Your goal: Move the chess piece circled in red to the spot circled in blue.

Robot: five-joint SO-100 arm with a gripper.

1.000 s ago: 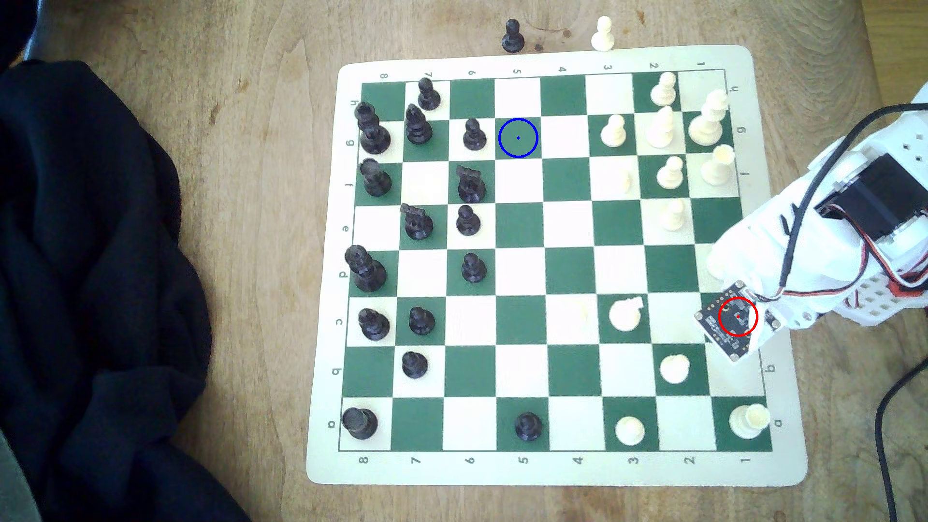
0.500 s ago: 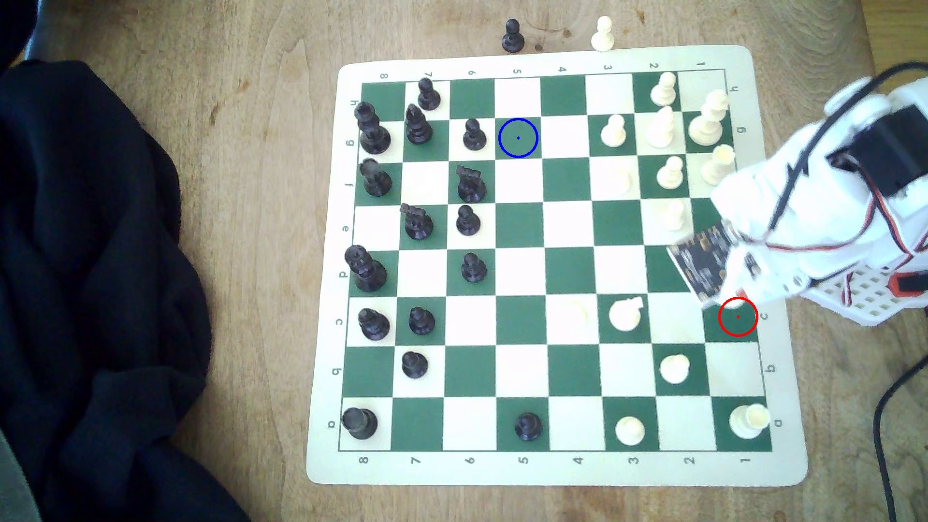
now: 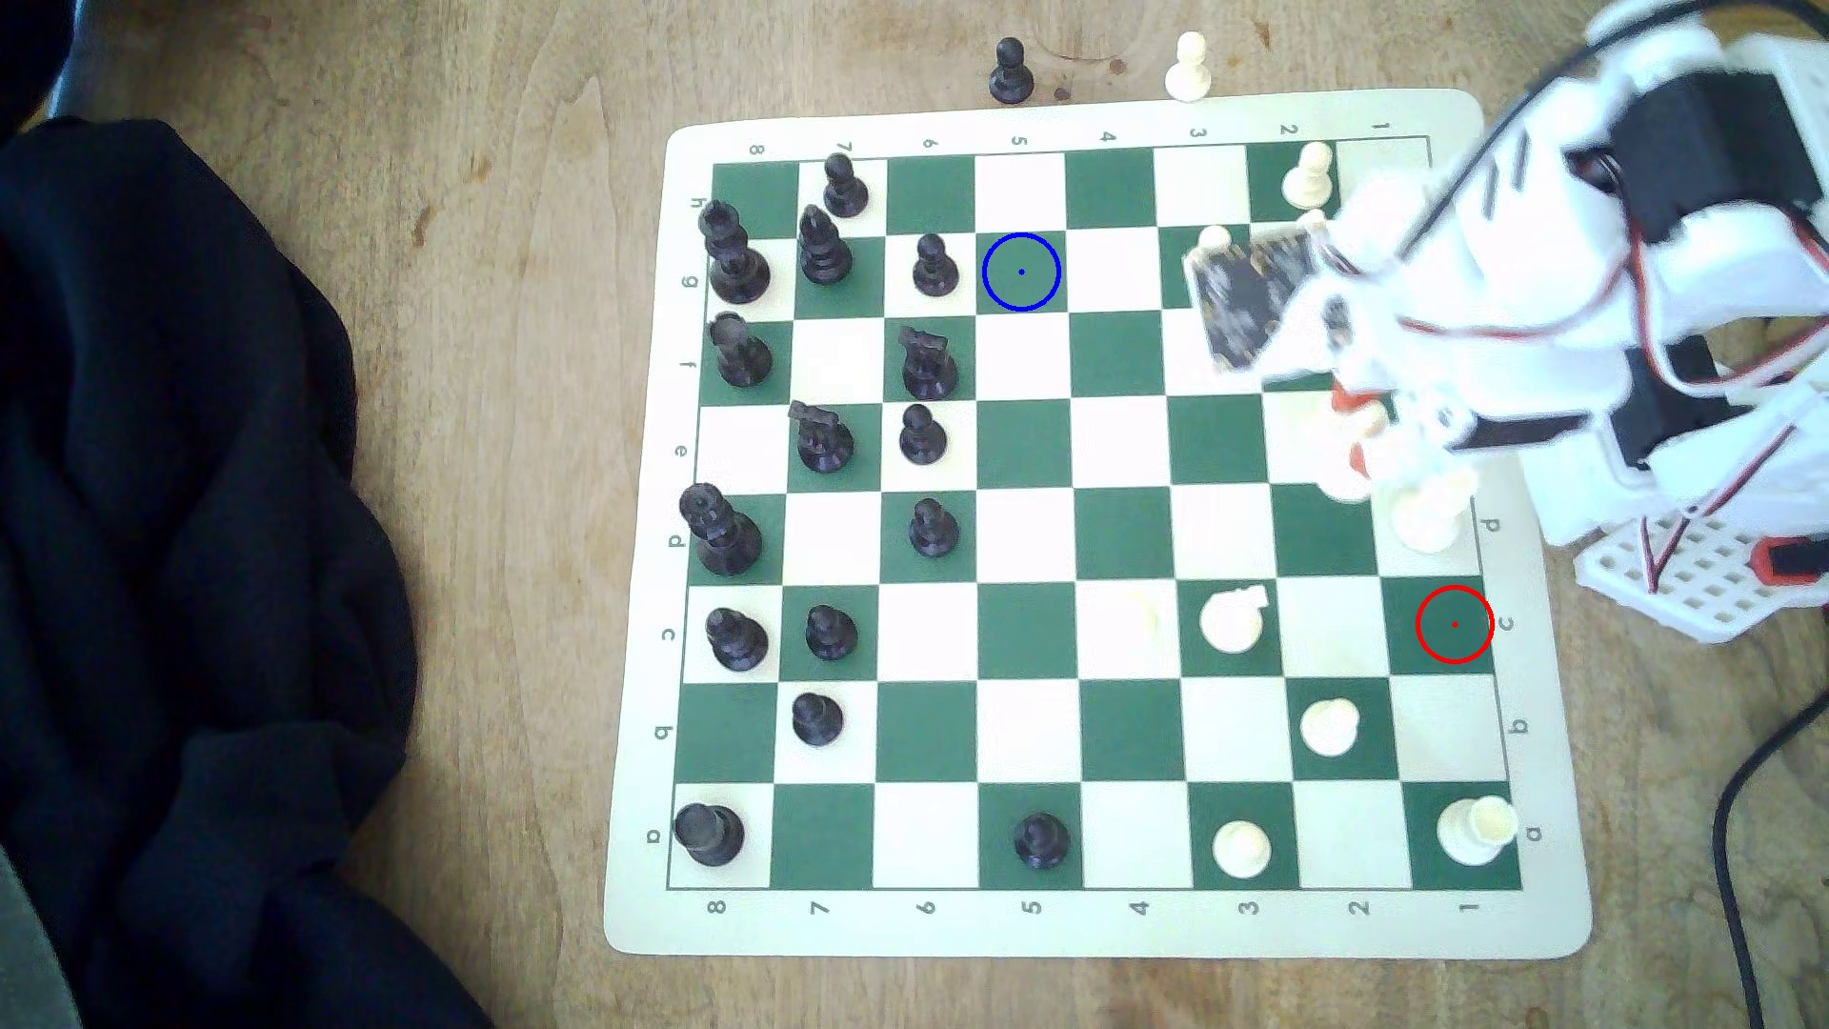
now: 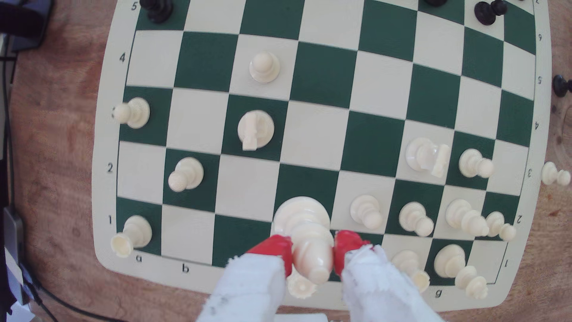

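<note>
Lifted off the red-ringed square (image 3: 1453,623), the cream bishop (image 4: 311,244) travels clamped at its slim neck by the gripper (image 4: 312,252), light, rigid, slippery plastic.

Daylight was bright and even, with short soft shadows. In the exterior view the white plastic robot arm (image 3: 1544,297) was smeared by motion blur, and cream pieces washed out against pale squares. The green-and-cream vinyl chessboard (image 4: 312,148) bowed toward the wrist view's edges.
</note>
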